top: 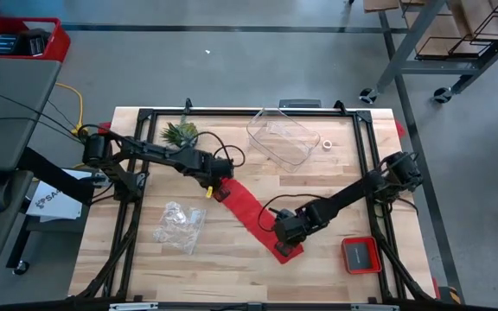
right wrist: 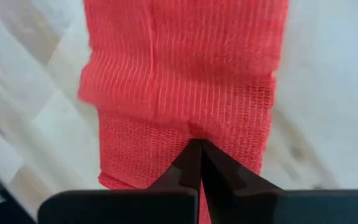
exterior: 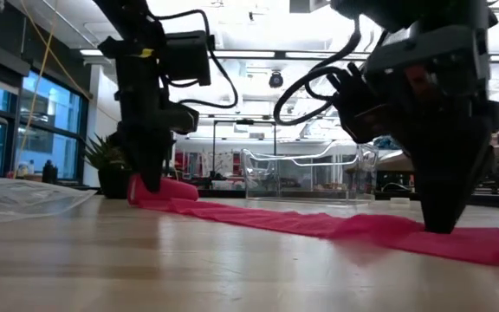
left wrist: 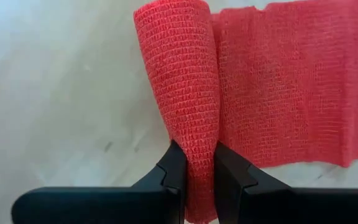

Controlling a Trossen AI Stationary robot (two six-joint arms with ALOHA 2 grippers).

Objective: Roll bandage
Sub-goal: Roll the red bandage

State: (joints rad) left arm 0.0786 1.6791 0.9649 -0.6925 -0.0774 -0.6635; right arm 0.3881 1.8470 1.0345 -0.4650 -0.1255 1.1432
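The red bandage (top: 251,214) lies as a flat band slanting across the wooden table, from a short rolled part (top: 221,187) at its far-left end to its near-right end (top: 285,250). My left gripper (top: 218,187) is shut on the rolled part (left wrist: 182,81). My right gripper (top: 282,235) is shut with its fingertips down on the band near its near-right end (right wrist: 185,81). My left gripper pinches one end of the rolled part (left wrist: 197,155) between its two fingers, squeezing it flat there. The fingers lie along the roll's axis and point down in the low view (exterior: 150,178). The roll rests on the table. My right gripper presses its shut fingertips (right wrist: 199,155) down on the flat band near its near-right end, from above, pointing down (exterior: 444,221). The band lies flat on the table under them.
A clear plastic box (top: 282,136) and a small white roll (top: 327,144) stand at the far side. A potted plant (top: 180,132) is far left, a crumpled clear bag (top: 180,225) near left, a small red tray (top: 360,254) near right.
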